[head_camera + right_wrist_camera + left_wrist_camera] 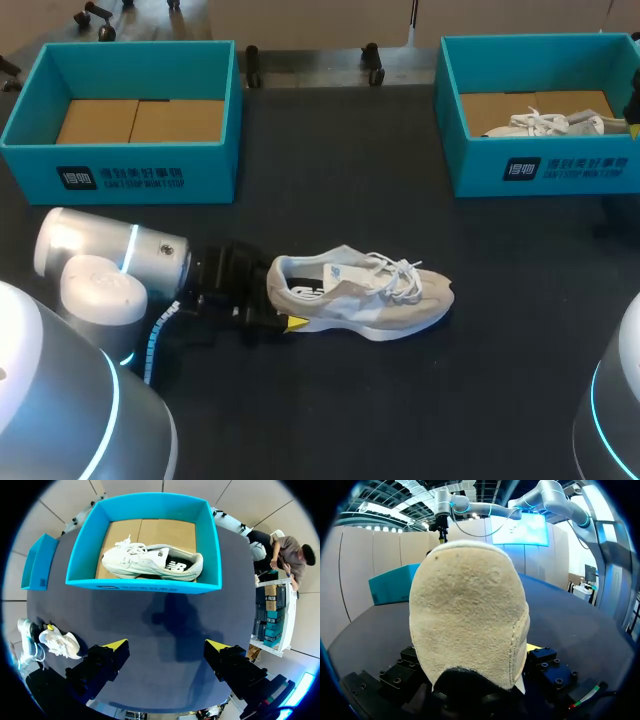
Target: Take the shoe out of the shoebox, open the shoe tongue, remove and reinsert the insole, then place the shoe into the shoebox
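Two teal cardboard boxes stand at the far side of the black table (500, 380). The left shoebox (130, 165) shows only its brown card floor, and the right shoebox (545, 170) holds a white trainer (152, 562). The grey-and-beige suede sneaker (360, 295) lies out on the table between them, toe to the right. Its heel looks pinched in the left gripper (283, 308). The right gripper (167, 645) hangs wide open above the bare table. To open the tongue well, the left should probably brace the heel while the right lifts the tongue's tip, clear of the laces.
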Motion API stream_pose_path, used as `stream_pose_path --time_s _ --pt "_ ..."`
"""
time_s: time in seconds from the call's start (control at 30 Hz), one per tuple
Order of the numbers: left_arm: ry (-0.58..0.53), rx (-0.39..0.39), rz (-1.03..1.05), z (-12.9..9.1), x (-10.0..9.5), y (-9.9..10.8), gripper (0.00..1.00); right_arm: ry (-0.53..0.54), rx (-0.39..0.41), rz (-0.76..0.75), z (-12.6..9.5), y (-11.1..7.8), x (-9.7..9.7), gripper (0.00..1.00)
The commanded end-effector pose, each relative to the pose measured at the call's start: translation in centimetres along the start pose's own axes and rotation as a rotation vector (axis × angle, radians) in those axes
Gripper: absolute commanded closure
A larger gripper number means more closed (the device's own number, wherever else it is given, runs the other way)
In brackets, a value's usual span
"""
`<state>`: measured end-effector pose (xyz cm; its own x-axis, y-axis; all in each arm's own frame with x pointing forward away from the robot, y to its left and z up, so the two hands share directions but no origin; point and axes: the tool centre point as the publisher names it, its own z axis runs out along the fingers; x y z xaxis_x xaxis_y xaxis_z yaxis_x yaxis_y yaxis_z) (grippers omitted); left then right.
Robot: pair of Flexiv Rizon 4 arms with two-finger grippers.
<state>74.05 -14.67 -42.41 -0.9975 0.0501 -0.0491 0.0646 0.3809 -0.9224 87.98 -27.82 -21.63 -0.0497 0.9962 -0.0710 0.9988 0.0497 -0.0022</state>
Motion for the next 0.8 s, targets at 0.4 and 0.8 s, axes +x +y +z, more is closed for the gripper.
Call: stream_pose_path --time_s 0.4,0.8 --pt "-0.023 -0.008 -0.009 -1.1 0.5 0.0 1.00 0.000 0.000 0.000 0.0 0.0 0.0 0.00" --pt "-0.049 -0.017 -0.038 -1.2 0.5 0.2 1.00 0.000 0.000 0.000 0.0 0.0 0.0 0.00"
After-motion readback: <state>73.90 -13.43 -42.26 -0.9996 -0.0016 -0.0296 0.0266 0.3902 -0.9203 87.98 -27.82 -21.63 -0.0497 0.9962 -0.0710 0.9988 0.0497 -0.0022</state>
